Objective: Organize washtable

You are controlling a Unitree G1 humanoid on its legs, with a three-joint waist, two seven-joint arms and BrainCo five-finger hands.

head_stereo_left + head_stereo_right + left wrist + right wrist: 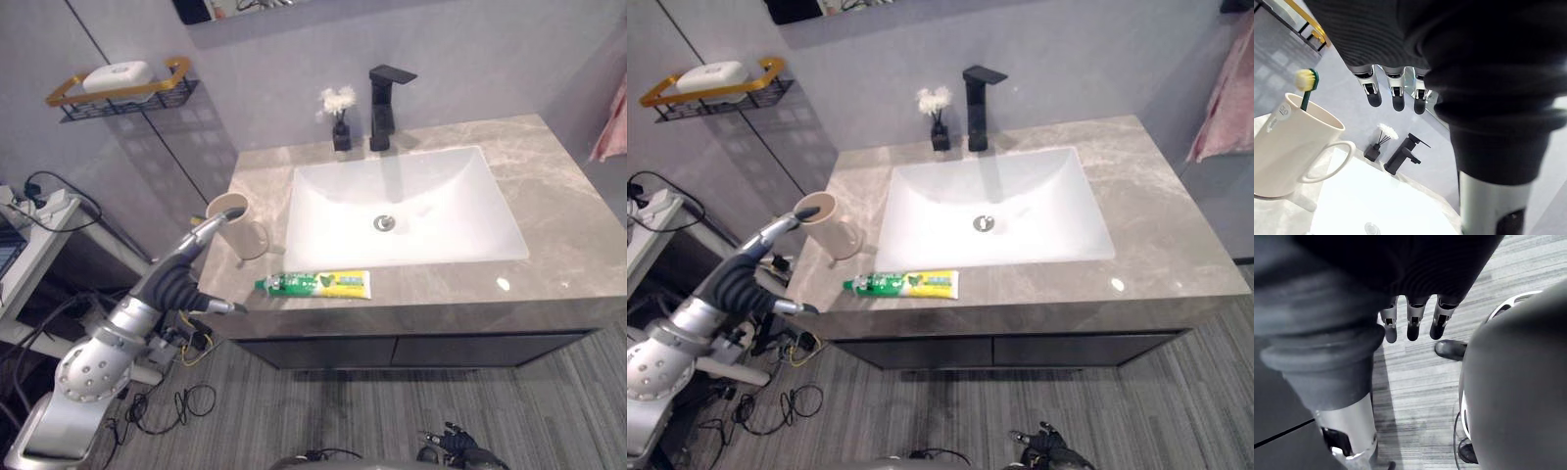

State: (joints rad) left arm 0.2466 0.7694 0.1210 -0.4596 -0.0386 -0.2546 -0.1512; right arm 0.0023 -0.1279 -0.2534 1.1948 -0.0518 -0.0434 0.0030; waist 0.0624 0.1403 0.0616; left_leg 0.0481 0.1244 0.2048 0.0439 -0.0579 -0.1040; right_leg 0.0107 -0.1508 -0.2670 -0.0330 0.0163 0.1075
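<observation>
A cream mug (245, 233) with a handle stands on the counter's left end, beside the sink. A green toothbrush (1307, 84) stands in it, bristles up. A green and yellow toothpaste tube (318, 284) lies flat along the counter's front edge, just right of the mug. My left hand (181, 279) comes from the lower left with straight fingers (1396, 93) reaching to the mug's rim and the thumb spread toward the counter edge. It is open and holds nothing. My right hand (1410, 325) hangs low over the striped floor, fingers relaxed and empty.
A white rectangular basin (343, 196) fills the middle of the grey marble counter (549, 206). A black faucet (384, 108) and a small dark vase of white flowers (340, 117) stand behind it. A gold-rimmed wall shelf (122, 93) holds white soap. A pink towel (1220, 108) hangs at right.
</observation>
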